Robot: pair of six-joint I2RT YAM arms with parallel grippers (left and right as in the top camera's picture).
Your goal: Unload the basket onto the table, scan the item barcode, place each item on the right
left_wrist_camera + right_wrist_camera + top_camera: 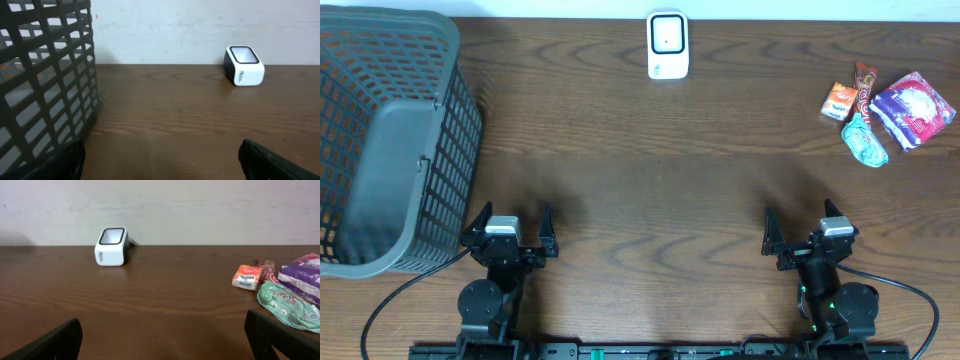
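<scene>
Both are sitting released, empty: left end effector (512,225), right end effector (801,224); boxy white scanner (668,45), crinkly packets (912,108), lattice basket (460,130) resting on wood-grain surface (650,180).

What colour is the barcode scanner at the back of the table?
Scanner: white body, black-rimmed top; right wrist view.

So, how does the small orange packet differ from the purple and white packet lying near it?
The small orange packet is much smaller than the purple and white packet. The orange packet lies nearer the white box-shaped scanner; the purple packet lies beyond it, nearer the edge of the dark wooden table. Both lie flat on that table, untouched.
</scene>
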